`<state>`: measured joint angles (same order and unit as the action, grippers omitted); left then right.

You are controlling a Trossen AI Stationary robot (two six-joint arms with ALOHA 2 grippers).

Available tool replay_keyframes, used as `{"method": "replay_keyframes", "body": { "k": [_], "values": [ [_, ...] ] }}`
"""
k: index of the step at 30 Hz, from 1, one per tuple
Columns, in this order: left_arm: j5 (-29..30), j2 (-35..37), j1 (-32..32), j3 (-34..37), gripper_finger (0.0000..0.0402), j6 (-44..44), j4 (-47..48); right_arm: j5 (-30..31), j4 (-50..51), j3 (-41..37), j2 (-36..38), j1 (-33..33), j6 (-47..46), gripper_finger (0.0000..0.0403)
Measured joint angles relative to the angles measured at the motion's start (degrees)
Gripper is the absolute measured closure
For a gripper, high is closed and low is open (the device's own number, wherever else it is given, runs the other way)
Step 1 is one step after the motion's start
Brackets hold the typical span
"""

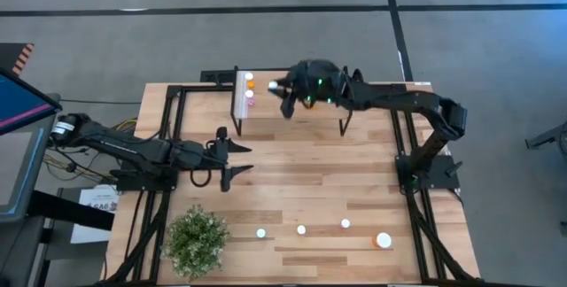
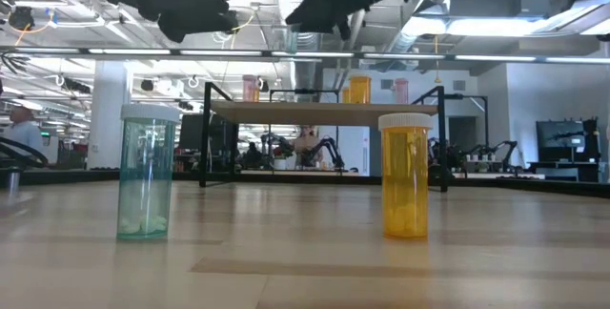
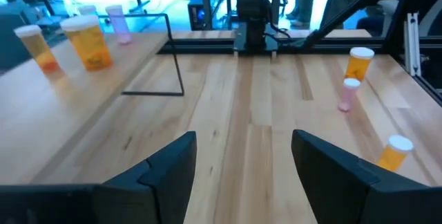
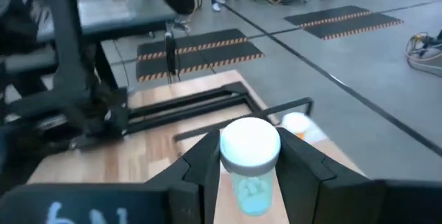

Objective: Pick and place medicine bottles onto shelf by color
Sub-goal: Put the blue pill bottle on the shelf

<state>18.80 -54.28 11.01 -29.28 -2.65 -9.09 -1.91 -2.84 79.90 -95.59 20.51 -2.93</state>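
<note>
My right gripper (image 1: 281,87) hangs over the left part of the shelf (image 1: 301,120), shut on a pale green medicine bottle (image 4: 249,160) with a white cap. Orange and pink medicine bottles (image 1: 249,89) stand in a row on the shelf's left end, by the white strip. More medicine bottles (image 1: 301,229) stand on their bases along the table's near edge, among them a teal one (image 2: 146,171) and a large orange one (image 2: 404,175). My left gripper (image 1: 243,157) is open at the table's left middle, with nothing between its fingers (image 3: 166,175). My right gripper pinches the pale green bottle's body just under the white cap (image 4: 248,177) between its two fingers. The fingers come nearly level from the table's right side, slanting a little downward. The bottle stands upright in the hold, lifted clear above the shelf top.
A bushy potted plant (image 1: 197,238) stands at the near left corner. Black frame rails (image 1: 168,119) run along the table's left and right sides. The shelf's thin black legs (image 1: 344,126) stand on the tabletop. Bare wood lies between the shelf and the near row of bottles.
</note>
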Motion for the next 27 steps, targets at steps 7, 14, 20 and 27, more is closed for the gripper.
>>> {"method": "replay_keyframes", "body": {
  "k": [7,14,20,27],
  "values": [
    [0.11,0.11,0.0,0.0,0.0176,3.1,-2.54,-5.08,-5.08,0.08,-1.74,5.37,-3.46,0.0266],
    [1.6,0.11,0.0,0.0,0.0176,3.95,-2.18,-6.45,-6.7,1.51,-5.89,5.84,-3.7,0.0266],
    [2.69,4.47,0.02,2.96,0.0176,3.96,-2.22,-6.45,-3.61,5.36,-9.64,5.86,-3.21,0.0258],
    [2.12,13.99,0.04,8.56,0.0176,3.41,-7.38,-5.96,-3.23,6.49,-11.2,6.73,-2.58,0.0248]
  ]
}}
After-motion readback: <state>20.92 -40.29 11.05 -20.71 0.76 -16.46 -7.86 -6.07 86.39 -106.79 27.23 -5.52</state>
